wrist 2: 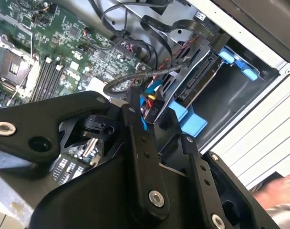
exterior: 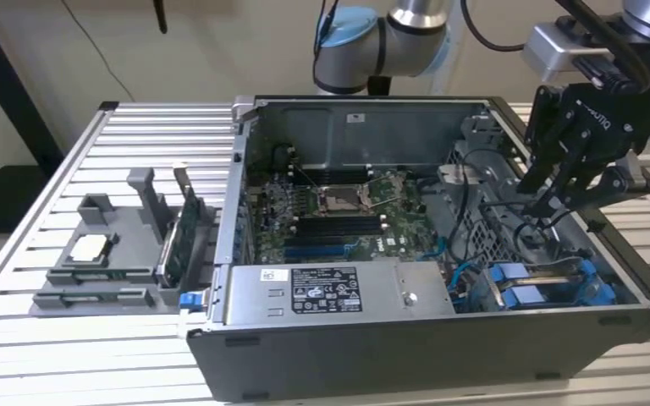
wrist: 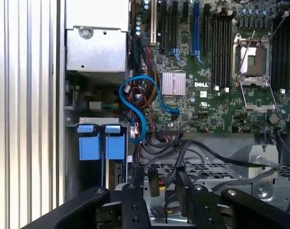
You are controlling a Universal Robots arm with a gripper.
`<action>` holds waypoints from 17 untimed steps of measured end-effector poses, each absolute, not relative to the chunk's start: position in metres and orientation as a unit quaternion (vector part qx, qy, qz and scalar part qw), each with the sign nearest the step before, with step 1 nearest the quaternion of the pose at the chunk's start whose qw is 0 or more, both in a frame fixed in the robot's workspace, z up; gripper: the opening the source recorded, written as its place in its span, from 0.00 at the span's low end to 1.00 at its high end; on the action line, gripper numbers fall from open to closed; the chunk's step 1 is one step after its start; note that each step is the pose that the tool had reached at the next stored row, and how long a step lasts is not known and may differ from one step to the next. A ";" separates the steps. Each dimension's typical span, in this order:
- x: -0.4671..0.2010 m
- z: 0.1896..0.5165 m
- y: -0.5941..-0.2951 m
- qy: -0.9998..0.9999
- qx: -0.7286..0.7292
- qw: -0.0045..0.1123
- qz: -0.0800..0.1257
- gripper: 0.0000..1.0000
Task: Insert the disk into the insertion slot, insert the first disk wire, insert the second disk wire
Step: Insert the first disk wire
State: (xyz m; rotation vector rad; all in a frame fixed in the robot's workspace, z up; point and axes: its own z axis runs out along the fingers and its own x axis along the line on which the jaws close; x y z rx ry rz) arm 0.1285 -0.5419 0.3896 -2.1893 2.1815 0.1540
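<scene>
The open dark-grey metal computer case [exterior: 438, 372] lies on the slatted aluminium worktop [exterior: 31, 338]. The disk in its bright blue plastic carrier [exterior: 534, 288] is seated in the bay at the case's near corner on the exterior view's right, just beside the grey labelled power-supply box [exterior: 325, 288]. The black robot gripper [exterior: 551, 207] hangs inside the case along the same wall, above the perforated metal drive cage [wrist: 207, 169] and near the disk. In the first wrist view a black connector with yellow and red wires [wrist: 153, 180] sits at the gripper's tip; I cannot tell whether the jaws pinch it or stand spread. A tangle of black cables [wrist: 192, 150] and a looping blue data cable [wrist: 141, 107] cross the case between the gripper, the disk and the green motherboard [exterior: 337, 207]. Outside the case, on the exterior view's left, stands a grey plastic fixture tray [exterior: 111, 254]. The second wrist view shows a person's hand [wrist 2: 276, 191] on the worktop beyond the case wall.
</scene>
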 end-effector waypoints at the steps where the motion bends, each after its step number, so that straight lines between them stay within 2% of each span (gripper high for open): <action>1: 0.128 0.389 -0.542 0.705 -0.707 0.024 0.050 0.40; 8: 0.129 0.389 -0.548 0.704 -0.708 0.024 0.051 0.40; 10: 0.129 0.389 -0.549 0.704 -0.708 0.025 0.051 0.38; 12: 0.129 0.389 -0.549 0.704 -0.708 0.026 0.052 0.24; 17: 0.129 0.389 -0.549 0.704 -0.708 0.026 0.053 0.22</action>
